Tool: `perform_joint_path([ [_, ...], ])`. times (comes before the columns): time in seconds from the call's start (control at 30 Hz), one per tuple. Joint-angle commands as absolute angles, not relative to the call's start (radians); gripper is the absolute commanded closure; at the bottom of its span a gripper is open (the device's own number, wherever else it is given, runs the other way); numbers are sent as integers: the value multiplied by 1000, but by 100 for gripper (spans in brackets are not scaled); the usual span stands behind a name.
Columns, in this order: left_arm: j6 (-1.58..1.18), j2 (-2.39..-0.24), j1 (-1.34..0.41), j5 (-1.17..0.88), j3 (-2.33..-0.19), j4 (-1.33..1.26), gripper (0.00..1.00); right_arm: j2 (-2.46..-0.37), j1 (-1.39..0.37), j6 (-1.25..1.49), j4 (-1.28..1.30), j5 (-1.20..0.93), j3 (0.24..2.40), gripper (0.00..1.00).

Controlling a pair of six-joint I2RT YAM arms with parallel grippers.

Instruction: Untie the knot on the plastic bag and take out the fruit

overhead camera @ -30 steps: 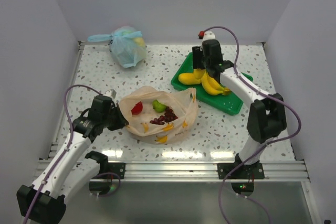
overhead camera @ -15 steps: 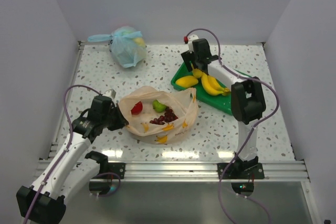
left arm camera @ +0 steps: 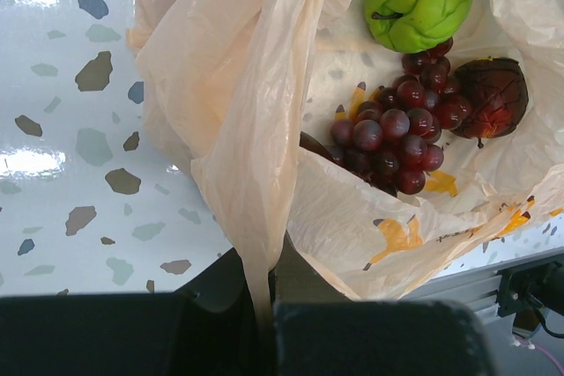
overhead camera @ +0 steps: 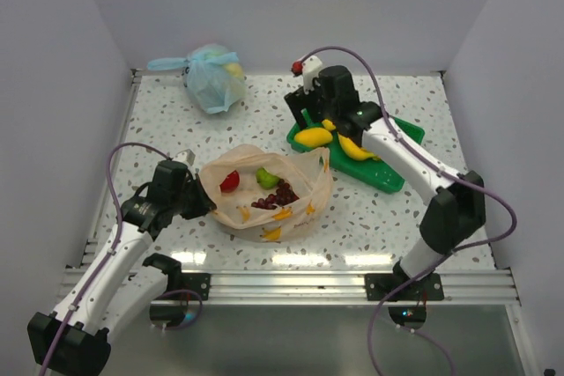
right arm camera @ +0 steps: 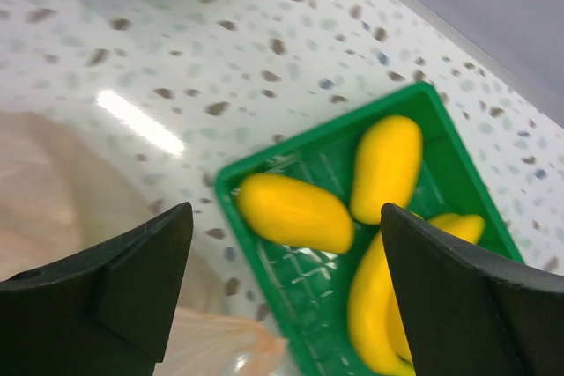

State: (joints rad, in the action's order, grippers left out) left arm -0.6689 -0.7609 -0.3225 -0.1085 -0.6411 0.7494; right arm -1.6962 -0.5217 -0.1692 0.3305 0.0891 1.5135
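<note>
Below the wide right end effector [right arm camera: 284, 213], yellow fruit [right arm camera: 386, 165] in the green tray [right arm camera: 300, 283]

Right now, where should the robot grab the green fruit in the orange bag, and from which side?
Probably across its bumpy round middle, coming straight down from above. The green fruit lies uncovered in the open mouth of the bag, with the grapes right beside it on one side, so a pinch from the top looks clearest.

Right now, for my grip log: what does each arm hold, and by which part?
Left jaws: shut on the thin pale-orange plastic bag, pinching a fold of its rim. Right jaws: open, empty.
</note>
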Motion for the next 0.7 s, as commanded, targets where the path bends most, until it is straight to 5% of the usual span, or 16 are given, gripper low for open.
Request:
perform_joint_path([
  [0.0, -647, -753, -318, -118, -652, 732, 100, -1580, -632, -117, 371, 8, 1468, 11],
  [0.2, -646, -753, -318, -115, -657, 732, 100, -1494, -853, -29, 368, -38, 1326, 30],
  [0.67, -683, -738, -318, -91, -629, 753, 100, -1677, -1206, 97, 347, -193, 1198, 78],
])
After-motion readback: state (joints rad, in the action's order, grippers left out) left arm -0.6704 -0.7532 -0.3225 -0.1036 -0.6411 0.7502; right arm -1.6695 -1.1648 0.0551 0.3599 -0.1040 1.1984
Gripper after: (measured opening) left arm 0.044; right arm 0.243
